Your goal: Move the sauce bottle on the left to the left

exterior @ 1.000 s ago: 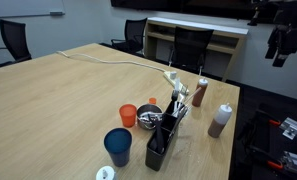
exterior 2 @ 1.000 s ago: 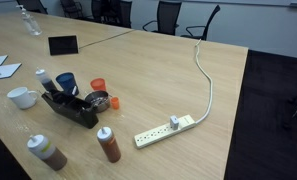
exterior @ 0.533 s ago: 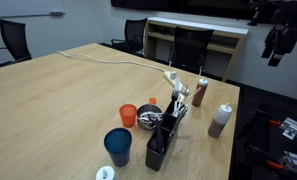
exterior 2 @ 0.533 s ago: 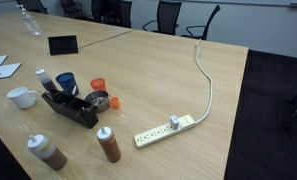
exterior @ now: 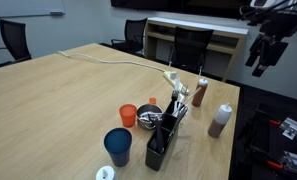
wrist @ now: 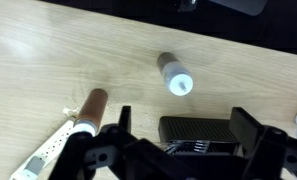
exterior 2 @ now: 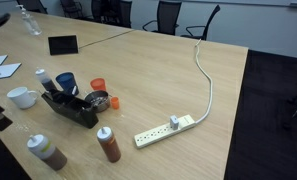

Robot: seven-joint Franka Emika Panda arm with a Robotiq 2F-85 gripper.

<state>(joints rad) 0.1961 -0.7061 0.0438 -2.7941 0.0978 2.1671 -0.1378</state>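
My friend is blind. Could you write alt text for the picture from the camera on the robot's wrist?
Seen from high above a wooden table, the robot's empty, open two-fingered hand hangs over a small dark-brown sauce bottle with a white cap, not touching it. A slimmer reddish-orange bottle, a white power strip and a black organiser tray sit nearby.

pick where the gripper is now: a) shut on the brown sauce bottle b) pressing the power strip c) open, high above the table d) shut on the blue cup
c: the gripper hangs high, clear of the sauce bottle, and the wrist view shows its fingers spread, holding nothing.
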